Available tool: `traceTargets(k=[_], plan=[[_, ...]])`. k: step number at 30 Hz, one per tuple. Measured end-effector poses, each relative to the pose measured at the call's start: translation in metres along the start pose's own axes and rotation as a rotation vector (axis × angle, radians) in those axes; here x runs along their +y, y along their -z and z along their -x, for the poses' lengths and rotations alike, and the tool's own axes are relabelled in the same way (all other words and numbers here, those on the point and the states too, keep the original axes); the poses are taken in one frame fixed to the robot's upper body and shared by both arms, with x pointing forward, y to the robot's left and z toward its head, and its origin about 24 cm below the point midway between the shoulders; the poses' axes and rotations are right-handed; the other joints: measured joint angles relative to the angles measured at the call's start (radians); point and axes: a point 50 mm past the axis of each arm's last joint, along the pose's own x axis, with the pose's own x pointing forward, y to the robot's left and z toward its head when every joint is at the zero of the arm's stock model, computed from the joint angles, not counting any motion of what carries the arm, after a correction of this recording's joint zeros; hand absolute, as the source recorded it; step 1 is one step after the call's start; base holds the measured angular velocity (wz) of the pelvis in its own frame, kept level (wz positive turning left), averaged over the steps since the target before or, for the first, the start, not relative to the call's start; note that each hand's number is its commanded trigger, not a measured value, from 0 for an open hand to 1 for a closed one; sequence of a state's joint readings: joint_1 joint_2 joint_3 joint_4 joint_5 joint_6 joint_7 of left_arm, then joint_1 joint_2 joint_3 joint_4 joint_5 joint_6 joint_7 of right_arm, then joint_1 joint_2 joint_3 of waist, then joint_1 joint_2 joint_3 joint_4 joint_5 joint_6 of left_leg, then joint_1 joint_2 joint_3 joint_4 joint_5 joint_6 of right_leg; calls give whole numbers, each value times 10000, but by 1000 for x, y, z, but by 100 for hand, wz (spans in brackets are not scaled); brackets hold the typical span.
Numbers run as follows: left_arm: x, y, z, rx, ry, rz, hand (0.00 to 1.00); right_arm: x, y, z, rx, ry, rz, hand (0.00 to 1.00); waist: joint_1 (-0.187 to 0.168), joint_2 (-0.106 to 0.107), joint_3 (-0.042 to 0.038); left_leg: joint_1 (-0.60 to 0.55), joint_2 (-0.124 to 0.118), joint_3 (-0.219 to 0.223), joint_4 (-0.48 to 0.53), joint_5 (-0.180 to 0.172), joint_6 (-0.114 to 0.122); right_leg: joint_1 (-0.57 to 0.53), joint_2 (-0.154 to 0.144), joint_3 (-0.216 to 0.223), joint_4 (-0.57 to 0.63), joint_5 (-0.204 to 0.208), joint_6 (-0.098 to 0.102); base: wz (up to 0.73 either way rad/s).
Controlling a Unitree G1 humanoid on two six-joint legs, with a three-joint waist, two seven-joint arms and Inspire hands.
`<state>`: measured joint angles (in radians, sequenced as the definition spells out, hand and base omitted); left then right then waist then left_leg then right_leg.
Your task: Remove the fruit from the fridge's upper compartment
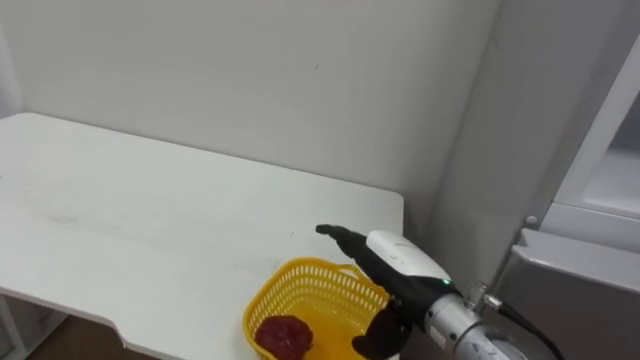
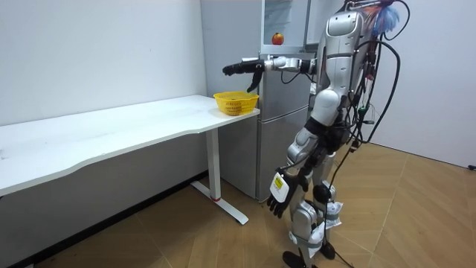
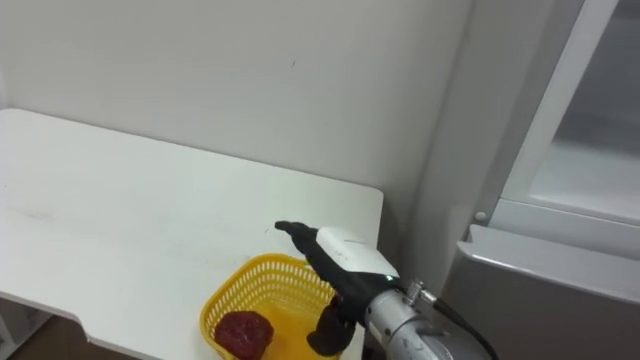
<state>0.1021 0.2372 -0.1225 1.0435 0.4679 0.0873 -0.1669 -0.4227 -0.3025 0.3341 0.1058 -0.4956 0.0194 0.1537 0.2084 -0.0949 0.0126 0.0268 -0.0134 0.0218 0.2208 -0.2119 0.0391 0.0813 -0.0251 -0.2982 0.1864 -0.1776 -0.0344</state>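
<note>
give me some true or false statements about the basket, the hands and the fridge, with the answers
1. The yellow basket holds a dark red item. True.
2. The right hand grips the basket's rim. False: it hovers open above the basket, holding nothing.
3. The basket stands at the table end beside the fridge. True.
4. The fridge's upper door is shut. False: it is open, with a red fruit inside.
5. The left hand rests on the table. False: it hangs by the thigh.
</note>
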Motion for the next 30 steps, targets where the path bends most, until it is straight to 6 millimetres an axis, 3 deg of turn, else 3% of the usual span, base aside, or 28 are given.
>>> traceTargets(k=[1, 6, 10, 21, 23, 25, 26, 30], plan=[[0, 0, 0, 0, -1, 4, 0, -3, -3, 0, -144, 178, -53, 0, -41, 73, 10, -6, 0, 9, 0, 0, 0, -8, -2, 5, 2, 0, 0, -5], [-8, 3, 0, 4, 15, 133, 0, -35, -25, 10, -1470, 2160, -831, 0, -434, 369, -157, 51, 2, 74, 2, 5, 8, 39, -10, 31, 0, 2, 3, -2], [-10, 3, 0, 22, -77, 175, 0, -40, -35, 19, -2022, 2814, -1518, 0, -742, 413, -148, 116, 23, 188, -10, 6, 6, 88, -3, 64, 12, 2, 3, -3], [-18, 7, 0, 142, -409, 232, 0, -17, -38, 58, -2088, 3273, -3452, 0, -1215, 488, -121, 145, 40, 499, -6, -28, 62, -41, 31, 549, 37, 41, 56, -10], [-21, 7, -1, 148, -340, 263, 0, -20, -40, 63, -2249, 3727, -3713, 0, -1310, 571, -144, 79, 47, 570, 6, -37, 77, -154, 10, 556, 98, 54, 68, -9], [-23, 7, -1, 105, -257, 283, 0, -24, -41, 68, -2422, 4217, -3916, 0, -1470, 677, -114, 91, 46, 582, 4, -47, 93, -185, -8, 557, 180, 57, 75, -5], [-25, 8, -1, 115, -221, 293, 0, -26, -42, 70, -2510, 4517, -3920, 0, -1541, 712, -156, 93, 45, 611, -20, -48, 95, -224, -2, 613, 188, 56, 76, -13], [-28, 11, 0, 54, -160, 311, 0, -38, -37, 80, -2591, 5865, -3723, 0, -1750, 724, -175, 186, 65, 814, -163, -43, 93, -270, 59, 900, 188, 61, 82, -15]])
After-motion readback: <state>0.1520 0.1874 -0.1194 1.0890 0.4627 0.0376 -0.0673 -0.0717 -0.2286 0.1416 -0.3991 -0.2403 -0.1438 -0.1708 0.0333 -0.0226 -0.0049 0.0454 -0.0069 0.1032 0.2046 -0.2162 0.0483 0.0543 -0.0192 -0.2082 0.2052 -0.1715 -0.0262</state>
